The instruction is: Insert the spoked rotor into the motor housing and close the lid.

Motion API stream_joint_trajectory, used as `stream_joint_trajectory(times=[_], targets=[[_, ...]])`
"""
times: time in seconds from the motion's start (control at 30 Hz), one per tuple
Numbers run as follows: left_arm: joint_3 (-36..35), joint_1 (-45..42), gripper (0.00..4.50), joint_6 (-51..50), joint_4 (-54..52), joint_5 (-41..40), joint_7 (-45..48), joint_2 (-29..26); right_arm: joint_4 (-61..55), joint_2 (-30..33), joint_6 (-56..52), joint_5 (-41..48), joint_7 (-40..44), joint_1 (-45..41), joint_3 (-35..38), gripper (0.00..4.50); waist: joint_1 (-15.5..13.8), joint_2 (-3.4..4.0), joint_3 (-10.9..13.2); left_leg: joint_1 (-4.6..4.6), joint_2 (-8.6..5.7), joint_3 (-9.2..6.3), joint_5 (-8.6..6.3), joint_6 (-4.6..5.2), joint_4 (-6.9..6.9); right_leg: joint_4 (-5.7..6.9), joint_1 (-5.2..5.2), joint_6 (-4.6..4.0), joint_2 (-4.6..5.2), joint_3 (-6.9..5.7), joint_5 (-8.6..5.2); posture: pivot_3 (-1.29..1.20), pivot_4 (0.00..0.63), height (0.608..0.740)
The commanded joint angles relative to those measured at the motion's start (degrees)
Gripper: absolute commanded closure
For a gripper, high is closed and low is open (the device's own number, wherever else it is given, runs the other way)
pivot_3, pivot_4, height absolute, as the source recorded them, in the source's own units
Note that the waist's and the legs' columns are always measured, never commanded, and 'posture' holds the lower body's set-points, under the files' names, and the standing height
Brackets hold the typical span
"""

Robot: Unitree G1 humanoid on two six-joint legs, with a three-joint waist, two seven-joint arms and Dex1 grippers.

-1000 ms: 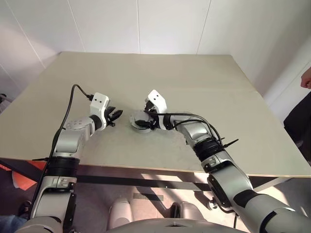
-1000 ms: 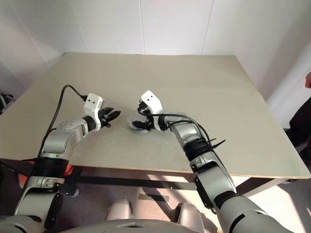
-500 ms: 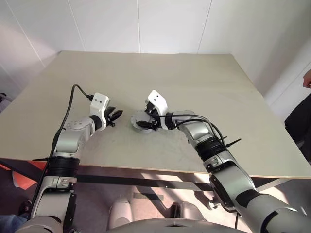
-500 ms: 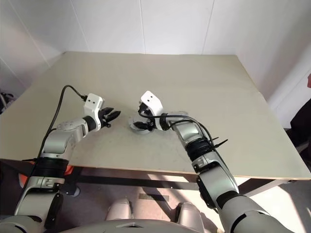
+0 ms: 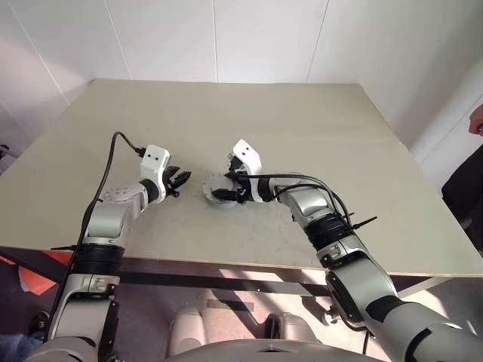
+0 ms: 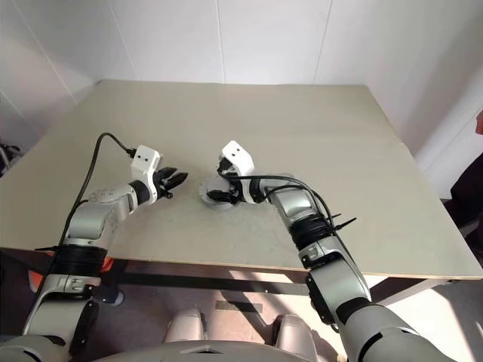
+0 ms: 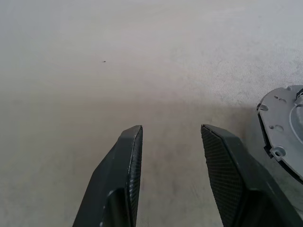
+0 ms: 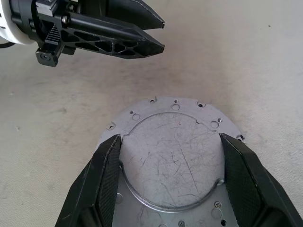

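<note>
The lid [image 8: 175,161] is a round grey metal disc with its flat, scratched face up and small holes around its flange. It lies mid-table [image 5: 213,183]. My right gripper [image 8: 169,138] is shut on it, one finger on each side of the raised centre. In the left wrist view the lid's edge [image 7: 286,118] shows something darker beneath it, and I cannot tell if that is the motor housing. The spoked rotor is hidden. My left gripper [image 5: 183,181] hovers just left of the lid, open and empty [image 7: 170,127].
The beige table [image 5: 302,113] stretches far behind and to both sides of the lid, and its front edge runs close below my arms. A person's hand and dark clothing [image 5: 474,124] show past the table's right side.
My right forearm has shifted slightly around the lid. The lid and my left gripper have kept their places.
</note>
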State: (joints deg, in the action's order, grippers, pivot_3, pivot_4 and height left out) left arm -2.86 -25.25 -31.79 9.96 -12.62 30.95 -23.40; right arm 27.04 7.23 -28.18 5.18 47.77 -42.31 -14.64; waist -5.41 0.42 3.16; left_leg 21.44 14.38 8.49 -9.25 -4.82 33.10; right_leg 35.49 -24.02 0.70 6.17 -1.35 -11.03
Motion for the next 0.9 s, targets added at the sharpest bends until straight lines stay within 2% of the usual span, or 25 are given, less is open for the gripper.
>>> stream_joint_trajectory(times=[0.03, 0.4, 0.9], targets=[[-0.18, -0.5, 2.44, 0.56, -1.42, -0.1, 0.02, -0.22, -2.94, -0.14, 0.45, 0.82, 0.26, -0.73, 0.46, 1.37, 0.0, 0.0, 0.0, 0.0, 0.0, 0.0, 0.0, 0.0, 0.0, 0.0, 0.0, 0.0, 0.0, 0.0, 0.0, 0.0, 0.0, 0.74], [0.13, -0.23, 2.44, 0.52, -1.54, -0.07, -0.14, -0.05, -1.44, -0.12, 5.61, -2.39, -2.08, -0.21, -1.22, 1.37, 0.0, 0.0, 0.0, 0.0, 0.0, 0.0, 0.0, -0.01, 0.0, 0.0, 0.0, 0.0, 0.0, 0.0, 0.0, 0.0, 0.0, 0.74], [-0.12, 0.17, 2.44, 0.5, -1.7, -0.25, -0.43, 0.01, 0.9, 0.55, 6.07, -4.11, -2.05, 0.17, -2.3, 1.37, 0.0, 0.0, 0.0, -0.01, -0.01, 0.0, 0.0, 0.0, 0.0, 0.0, 0.0, 0.0, 0.0, 0.01, 0.0, 0.0, 0.0, 0.74]])
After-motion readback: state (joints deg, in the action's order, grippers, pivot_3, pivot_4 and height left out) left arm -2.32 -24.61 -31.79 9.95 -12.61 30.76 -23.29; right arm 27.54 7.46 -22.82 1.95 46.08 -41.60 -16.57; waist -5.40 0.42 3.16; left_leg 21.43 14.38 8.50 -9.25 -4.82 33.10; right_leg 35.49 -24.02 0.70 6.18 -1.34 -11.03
